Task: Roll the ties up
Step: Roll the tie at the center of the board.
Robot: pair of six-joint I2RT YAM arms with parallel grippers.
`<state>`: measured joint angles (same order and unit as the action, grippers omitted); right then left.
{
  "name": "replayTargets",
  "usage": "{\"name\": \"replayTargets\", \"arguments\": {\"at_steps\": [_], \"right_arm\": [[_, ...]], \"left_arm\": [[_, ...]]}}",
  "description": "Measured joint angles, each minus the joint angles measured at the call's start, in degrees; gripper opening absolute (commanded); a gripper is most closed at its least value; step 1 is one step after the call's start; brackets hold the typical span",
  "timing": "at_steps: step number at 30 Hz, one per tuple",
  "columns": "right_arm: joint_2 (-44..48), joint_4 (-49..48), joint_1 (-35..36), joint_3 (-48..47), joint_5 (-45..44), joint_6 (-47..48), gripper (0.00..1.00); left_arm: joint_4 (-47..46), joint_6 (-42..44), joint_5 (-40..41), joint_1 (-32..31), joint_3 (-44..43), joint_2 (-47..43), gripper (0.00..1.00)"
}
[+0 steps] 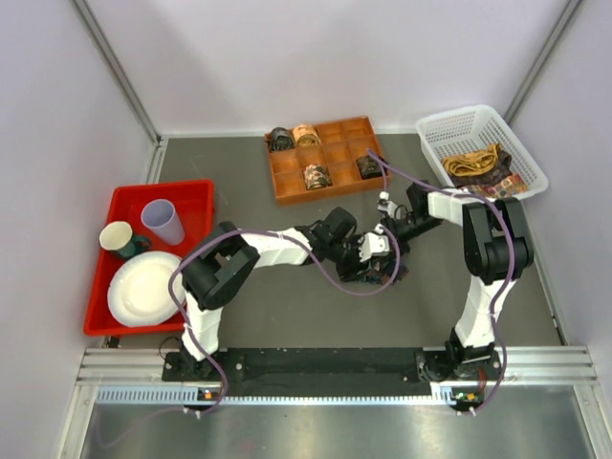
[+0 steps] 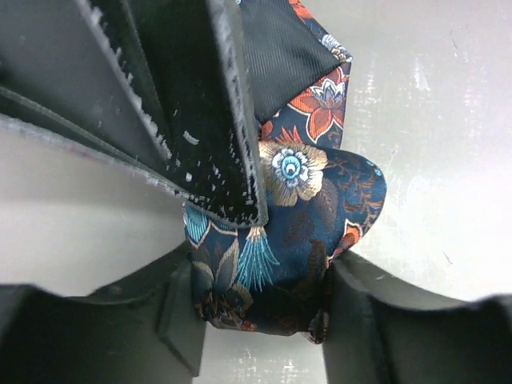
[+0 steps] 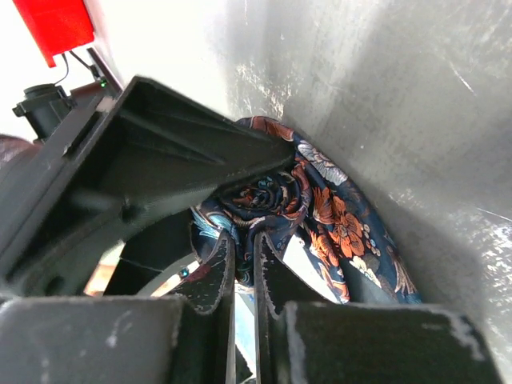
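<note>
**Q:** What stands on the grey table (image 1: 287, 320), and why there?

**A:** At the far edge, an orange compartment box (image 1: 287, 191) holds finished rolled ties (image 1: 317, 176). In the far right corner, a white basket (image 1: 435, 129) holds loose ties (image 1: 473, 164), seemingly waiting to be rolled.

**Q:** And the tie being worked on?

**A:** A dark floral tie (image 2: 312, 232), partly coiled, sits at the table's middle. The left pincer (image 2: 260, 312) is half open and opening, its fingers on the coil's two sides. The right pincer (image 3: 244, 272) is closed, its tips at the coil's centre. Whether they pinch fabric, I cannot tell.
</note>
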<state>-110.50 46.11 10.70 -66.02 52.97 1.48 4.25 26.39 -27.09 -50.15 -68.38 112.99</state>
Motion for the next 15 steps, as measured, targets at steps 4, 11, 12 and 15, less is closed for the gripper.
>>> {"name": "replayTargets", "arguments": {"at_steps": [4,11,12,15], "right_arm": [[-0.02,-0.33,0.04,0.0,0.04,0.26,0.0],[-0.13,-0.17,0.04,-0.31,0.02,2.23,0.0],[-0.26,0.0,0.04,-0.52,-0.13,2.64,0.0],[-0.35,0.5,0.04,-0.87,-0.81,3.61,0.0]], "left_arm": [[-7.8,-1.86,-6.23,2.45,5.64,-1.57,0.74],[-19.98,-7.91,-17.09,7.08,10.67,-0.81,0.85],[-22.43,-8.87,-17.81,7.5,10.95,-0.07,0.85],[-29.64,-11.91,-20.92,8.24,11.47,2.29,0.82]]}}
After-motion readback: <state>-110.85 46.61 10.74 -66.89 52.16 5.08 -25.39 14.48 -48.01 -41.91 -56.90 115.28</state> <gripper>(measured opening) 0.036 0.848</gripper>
